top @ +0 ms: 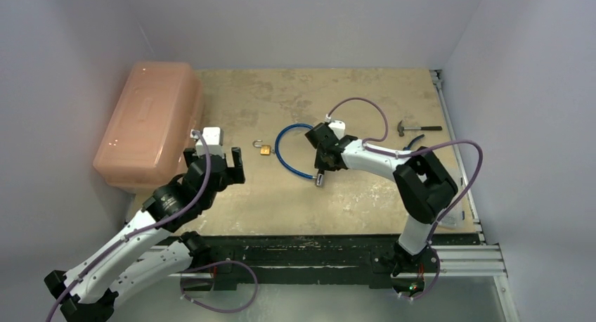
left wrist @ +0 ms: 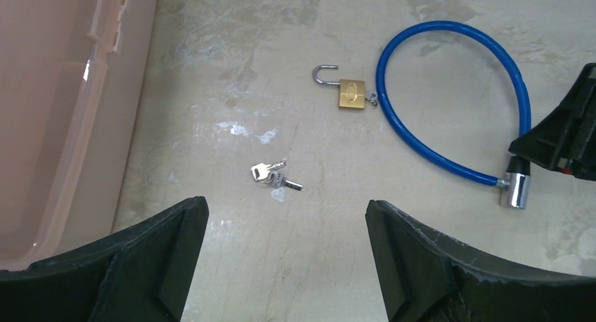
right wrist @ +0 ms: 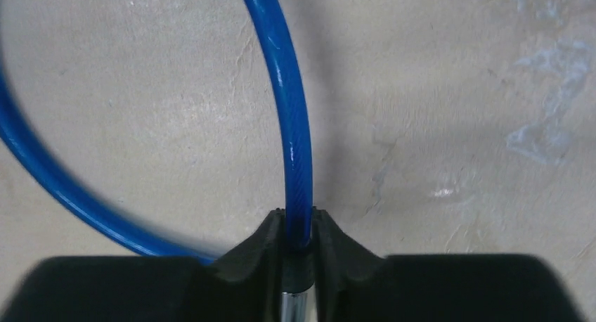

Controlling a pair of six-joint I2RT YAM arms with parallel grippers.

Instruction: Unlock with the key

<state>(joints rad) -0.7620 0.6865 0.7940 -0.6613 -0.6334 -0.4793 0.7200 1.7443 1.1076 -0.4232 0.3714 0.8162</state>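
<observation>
- A pink bin (top: pixel 149 121) stands along the table's (top: pixel 337 97) left edge.
- The left gripper (left wrist: pixel 284 209) holds nothing, its fingers spread wide.
- The keys (left wrist: pixel 270 174) lie loose on the table just ahead of it.
- The brass padlock (left wrist: pixel 351 95), its shackle open, lies mid-table beside the blue cable (right wrist: pixel 295 139).
- The right gripper (right wrist: pixel 298 220) pinches the cable near its metal end.
- A hammer (top: pixel 415 129) lies by the right edge.

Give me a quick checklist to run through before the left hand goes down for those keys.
1. Open left hand: ok.
2. The small silver keys lie free, ahead of the left hand: ok.
3. Closed right hand on the blue cable lock: ok.
4. Keyhole of the cable's shiny metal barrel reachable: cannot tell.
5. The small brass padlock lies apart from the keys: ok.
</observation>
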